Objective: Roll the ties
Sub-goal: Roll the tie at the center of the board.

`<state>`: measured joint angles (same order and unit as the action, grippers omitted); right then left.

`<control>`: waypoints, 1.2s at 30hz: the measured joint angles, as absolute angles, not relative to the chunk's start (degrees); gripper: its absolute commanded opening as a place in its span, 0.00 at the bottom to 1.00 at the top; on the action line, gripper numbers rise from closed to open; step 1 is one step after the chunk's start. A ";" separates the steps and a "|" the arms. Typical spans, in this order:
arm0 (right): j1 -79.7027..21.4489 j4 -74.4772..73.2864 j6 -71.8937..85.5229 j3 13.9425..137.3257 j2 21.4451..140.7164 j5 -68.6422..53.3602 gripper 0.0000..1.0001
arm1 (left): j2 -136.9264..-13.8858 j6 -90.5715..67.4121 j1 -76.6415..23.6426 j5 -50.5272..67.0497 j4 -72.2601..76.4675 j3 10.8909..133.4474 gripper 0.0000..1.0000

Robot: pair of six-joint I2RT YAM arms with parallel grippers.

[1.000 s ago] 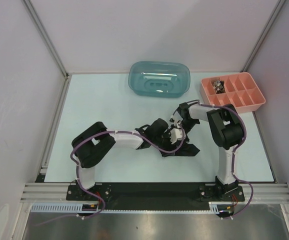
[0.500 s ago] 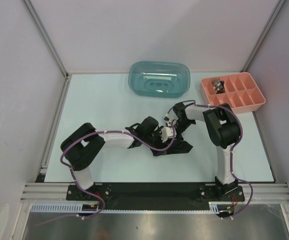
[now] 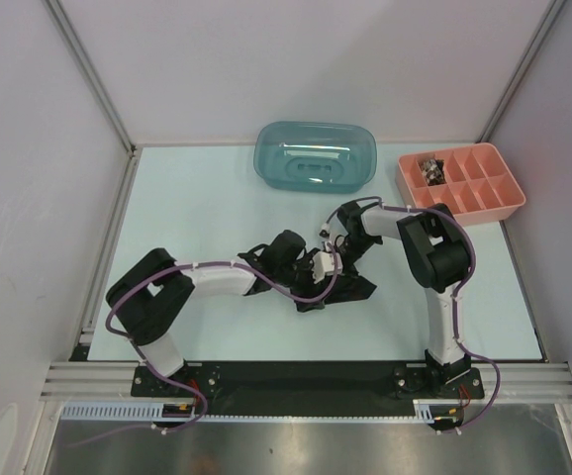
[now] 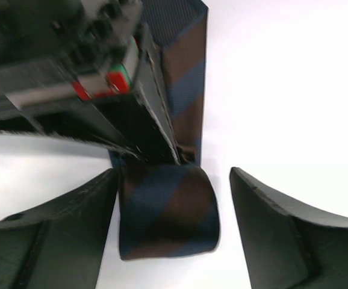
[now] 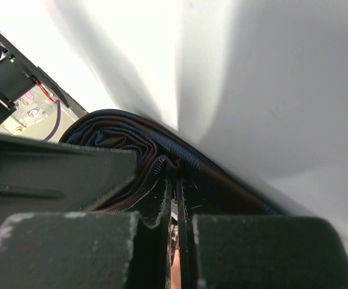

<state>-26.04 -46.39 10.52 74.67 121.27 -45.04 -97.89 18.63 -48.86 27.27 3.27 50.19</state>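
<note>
**Change noted.** Over the last second both arms have shifted toward the left of the counter point(image 3: 197, 198), drawing the tie point(image 3: 350, 289) along. The left tool point(image 3: 314, 265) has widened its opening.

**Tool state.** The left tool now stands wide open. Its fingers point(image 4: 282, 235) flank the rolled end, the right one clear of the fabric and the left one just beside it, so it holds nothing. The right tool point(image 5: 171, 201) is fully closed, with layers of fabric pinched in it and coiled round it.

**Location of work.** The tie lies near the middle of the counter between the 2 tools, well apart from the teal tub point(image 3: 316, 156) and the pink compartment tray point(image 3: 462, 180). The left wrist view shows diagonal blue and brown bands. It also shows a short rolled end with a flat strip point(image 4: 189, 90) running away from it.

**Assessment.** The left tool appears to be letting go to take a new hold while the right tool keeps the core. The roll is begun, not finished, and only 1 tie can be made out.

**Markings.** No brand or writing is legible. The right tool body carries a red and green patch point(image 4: 117, 81). A printed board point(image 5: 26, 111) at the edge of the right wrist view has marks too small to read.
</note>
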 measured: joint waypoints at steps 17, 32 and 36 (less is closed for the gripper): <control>-26.15 -46.15 10.48 75.02 121.60 -45.50 0.00 | -96.88 18.92 -48.45 26.15 3.90 48.23 0.63; -25.80 -45.50 10.46 75.02 121.56 -45.80 0.10 | -102.06 19.22 -49.47 24.05 -1.83 55.20 0.30; -25.02 -45.50 10.66 75.02 121.36 -45.84 0.26 | -103.20 21.32 -50.98 21.10 -6.24 58.26 0.26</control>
